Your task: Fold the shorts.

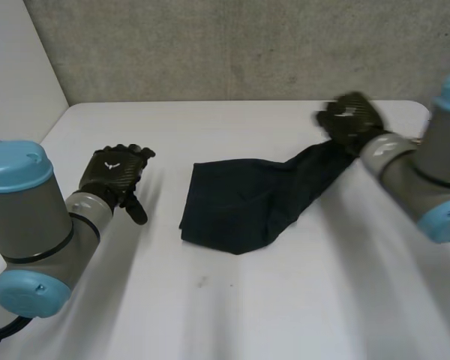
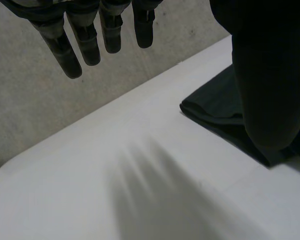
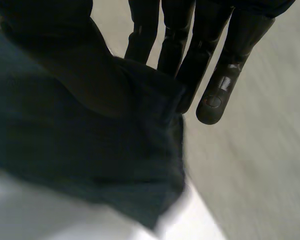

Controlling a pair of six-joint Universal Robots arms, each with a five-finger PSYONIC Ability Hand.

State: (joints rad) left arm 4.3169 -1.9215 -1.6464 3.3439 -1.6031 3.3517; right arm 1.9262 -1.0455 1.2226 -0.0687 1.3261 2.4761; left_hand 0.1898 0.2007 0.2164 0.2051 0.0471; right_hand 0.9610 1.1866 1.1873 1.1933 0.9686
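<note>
Roughly in the middle of a white table (image 1: 285,300) lies a pair of dark navy shorts (image 1: 240,202). Most of the cloth rests flat in a crumpled, roughly square heap. One narrow end of it is drawn up and away, stretched like a band toward the far right side of the table.

At the top of that band is the right hand (image 1: 352,120), raised above the table near its far right corner. In the right wrist view its fingers (image 3: 215,95) are nearly straight and lie against one side of the cloth, and the thumb (image 3: 55,50) presses on the other side, so the end of the shorts is pinched between them. The cloth hangs down from this grip in loose folds.

Well apart from the shorts, the left hand (image 1: 116,174) hovers over the left side of the table and touches nothing. In the left wrist view its fingers (image 2: 90,45) are straight and slightly spread and hold nothing. Its thumb (image 2: 270,75) stands apart from them. Beyond the thumb, the near corner of the shorts lies flat on the table.

Behind the far edge of the table stands a rough grey wall (image 1: 232,45).
</note>
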